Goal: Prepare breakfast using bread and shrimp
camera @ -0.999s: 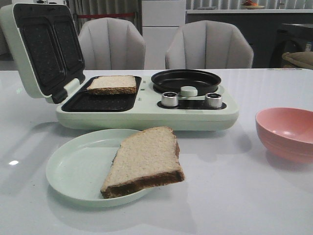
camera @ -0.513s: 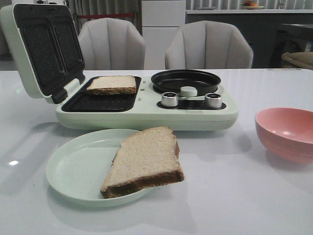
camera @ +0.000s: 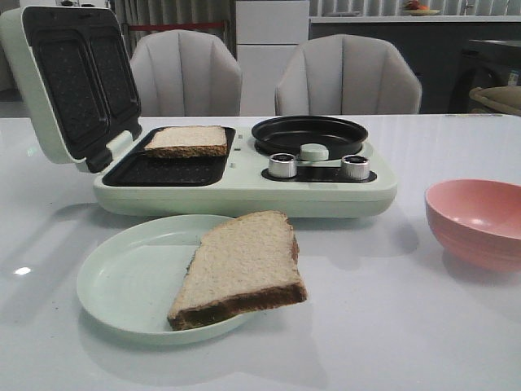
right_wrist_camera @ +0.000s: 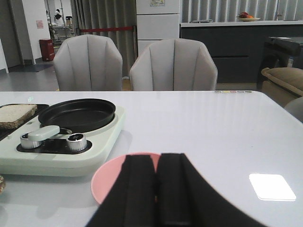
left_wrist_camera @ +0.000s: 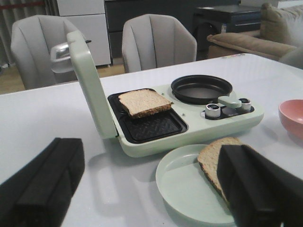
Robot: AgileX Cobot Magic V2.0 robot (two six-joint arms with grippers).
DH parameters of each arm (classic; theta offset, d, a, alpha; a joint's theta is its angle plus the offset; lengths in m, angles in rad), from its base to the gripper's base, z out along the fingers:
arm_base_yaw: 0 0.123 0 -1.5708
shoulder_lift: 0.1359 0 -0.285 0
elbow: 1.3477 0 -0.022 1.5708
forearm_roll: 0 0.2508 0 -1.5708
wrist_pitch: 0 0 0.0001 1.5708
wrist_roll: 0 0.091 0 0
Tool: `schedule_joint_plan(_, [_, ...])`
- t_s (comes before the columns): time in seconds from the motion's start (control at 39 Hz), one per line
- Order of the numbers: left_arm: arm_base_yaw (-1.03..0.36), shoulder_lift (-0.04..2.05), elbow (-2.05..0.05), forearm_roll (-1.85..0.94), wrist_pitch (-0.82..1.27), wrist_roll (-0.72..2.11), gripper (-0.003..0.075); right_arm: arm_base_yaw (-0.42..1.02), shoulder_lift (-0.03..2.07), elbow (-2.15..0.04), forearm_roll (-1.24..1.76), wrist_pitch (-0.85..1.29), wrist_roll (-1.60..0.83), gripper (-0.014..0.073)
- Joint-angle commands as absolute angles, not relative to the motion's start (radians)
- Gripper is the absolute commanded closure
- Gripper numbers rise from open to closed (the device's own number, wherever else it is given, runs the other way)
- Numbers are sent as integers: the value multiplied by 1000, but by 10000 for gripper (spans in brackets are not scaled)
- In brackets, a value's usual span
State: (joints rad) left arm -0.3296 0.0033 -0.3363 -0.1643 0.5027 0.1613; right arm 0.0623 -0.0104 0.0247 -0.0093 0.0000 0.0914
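One bread slice (camera: 240, 265) lies tilted on the right rim of a pale green plate (camera: 114, 285), overhanging it. The other bread slice (camera: 187, 138) lies in the far slot of the open sandwich maker (camera: 244, 194). No shrimp shows in any view. Neither gripper shows in the front view. In the left wrist view my left gripper (left_wrist_camera: 151, 163) is open and empty, its fingers wide apart over the plate (left_wrist_camera: 184, 189) and the bread (left_wrist_camera: 213, 158). In the right wrist view my right gripper (right_wrist_camera: 156, 158) is shut, over the pink bowl (right_wrist_camera: 109, 177), hiding most of it.
The sandwich maker's lid (camera: 69, 81) stands open at the left. A black round pan (camera: 309, 133) and two metal knobs (camera: 282, 165) sit on its right half. The pink bowl (camera: 476, 216) stands at the right. Two grey chairs (camera: 346, 77) are behind the table.
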Motion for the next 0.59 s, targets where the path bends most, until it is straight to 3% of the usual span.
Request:
schedule_joint_plan(0.0, [-340, 16, -354, -185, 404, 160, 95, 58, -32, 9, -20, -101, 90, 459])
schedule_joint_plan(0.23, [-340, 16, -354, -189, 408, 160, 95, 60, -27, -30, -14, -334, 90, 459])
schedule_joint_plan(0.56, [-340, 16, -354, -189, 410, 160, 95, 62, 256, -406, -15, 103, 90, 459])
